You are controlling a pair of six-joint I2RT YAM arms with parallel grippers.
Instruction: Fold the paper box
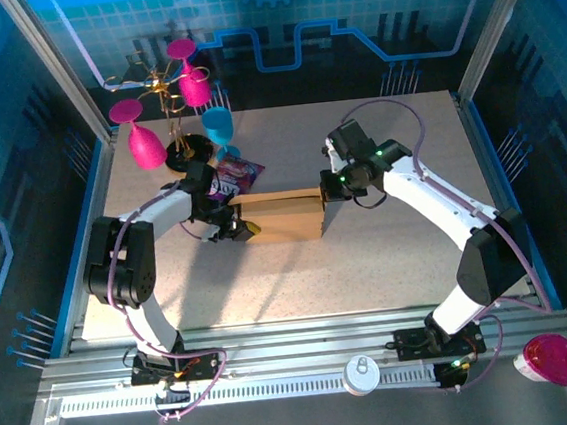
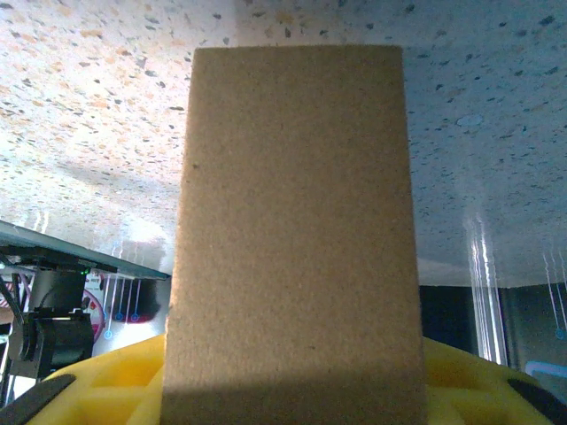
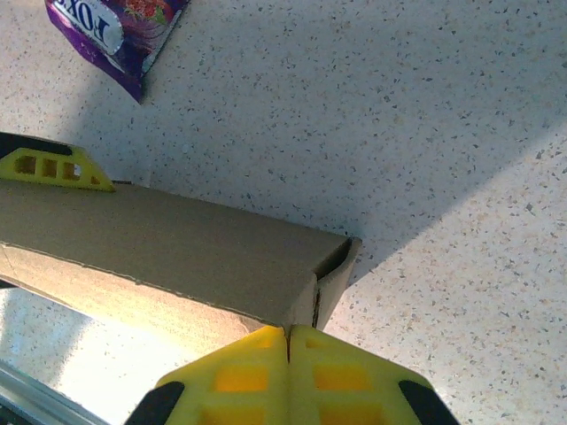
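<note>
two arms meet over the paper box, lying mid-table just beside a purple snack packet; the left gripper is at its left end, the right gripper at its right end. left wrist: yellow fingers flank the brown box on both sides, clamping it. right wrist: fingers pressed together, tips at the box's end corner.

Left arm: white rounded links, black joint housings.
Right arm: same white and black; small green lamps by the wrist.
Cables: thin, lilac, looping beside each arm.
Bases: black blocks, at 6 o'clock in the top view.
Left gripper fingers: yellow plastic, rectangular cut-outs.
Right gripper fingers: yellow, square recesses, black corners.
</note>
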